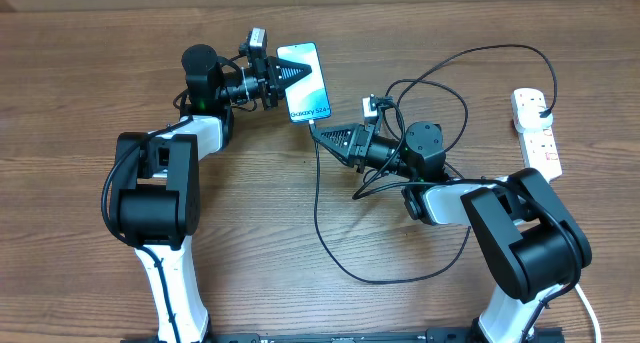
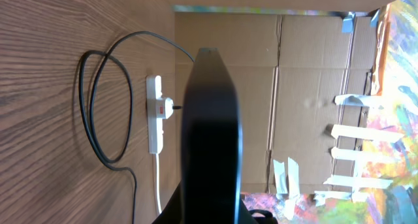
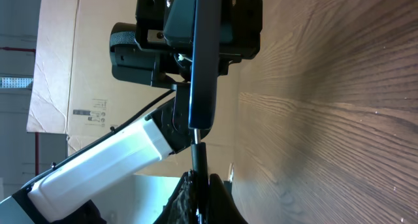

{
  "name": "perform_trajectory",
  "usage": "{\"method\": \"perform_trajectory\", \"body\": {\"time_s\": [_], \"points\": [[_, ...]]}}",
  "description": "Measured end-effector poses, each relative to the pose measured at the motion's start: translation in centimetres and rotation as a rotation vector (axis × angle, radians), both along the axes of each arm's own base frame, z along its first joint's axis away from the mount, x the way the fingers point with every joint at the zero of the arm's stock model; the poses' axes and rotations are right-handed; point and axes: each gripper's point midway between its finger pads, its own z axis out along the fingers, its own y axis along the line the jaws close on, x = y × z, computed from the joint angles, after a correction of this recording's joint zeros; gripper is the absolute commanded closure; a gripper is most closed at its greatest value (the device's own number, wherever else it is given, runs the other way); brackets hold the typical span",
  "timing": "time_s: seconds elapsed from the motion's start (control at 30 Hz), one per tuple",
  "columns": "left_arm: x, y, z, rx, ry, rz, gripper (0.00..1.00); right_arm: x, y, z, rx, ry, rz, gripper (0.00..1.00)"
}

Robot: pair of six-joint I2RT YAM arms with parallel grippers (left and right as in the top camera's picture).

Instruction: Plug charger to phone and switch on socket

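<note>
Right wrist view: the right gripper (image 3: 198, 185) pinches the charger (image 3: 196, 152) tip just below the phone (image 3: 204, 61), which the left gripper (image 1: 290, 76) clamps by its upper half. The tip touches the phone's bottom edge. I judge the step in hand is seating it, so push straight along the phone's length, without twisting. Whether the tip is in the port is hard to tell. The socket (image 1: 537, 131) lies well to the right of the phone, its switch position unreadable.

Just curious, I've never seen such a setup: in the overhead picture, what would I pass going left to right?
Left arm → phone → socket. The charger and right arm stretch across several of these, so I skip them.
</note>
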Motion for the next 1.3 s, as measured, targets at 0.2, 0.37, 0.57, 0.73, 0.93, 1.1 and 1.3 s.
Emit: {"method": "perform_trajectory", "body": {"time_s": [0.2, 0.37, 0.57, 0.73, 0.93, 1.1, 1.3], "points": [[0.2, 0.0, 0.0, 0.0, -0.001, 0.011, 0.96, 0.2, 0.0, 0.1, 0.001, -0.003, -0.015, 0.96], [0.3, 0.1, 0.0, 0.003, -0.009, 0.019, 0.96, 0.4, -0.1, -0.1, -0.003, -0.003, -0.031, 0.96], [0.3, 0.1, 0.0, 0.007, -0.027, 0.019, 0.95, 0.4, -0.3, -0.3, -0.007, -0.004, -0.042, 0.96], [0.3, 0.0, 0.0, 0.008, -0.031, 0.015, 0.95, 0.5, -0.3, -0.4, -0.013, -0.013, -0.046, 0.96], [0.3, 0.0, 0.0, 0.008, -0.031, 0.015, 0.95, 0.3, 0.0, -0.1, -0.012, -0.031, -0.044, 0.96], [0.2, -0.3, 0.1, 0.009, -0.033, 0.014, 0.96, 0.3, 0.1, -0.1, -0.011, -0.034, -0.042, 0.96], [0.0, -1.1, 0.1, 0.009, -0.036, 0.003, 0.95, 0.1, 0.6, -0.1, -0.014, -0.041, -0.045, 0.96]]}}
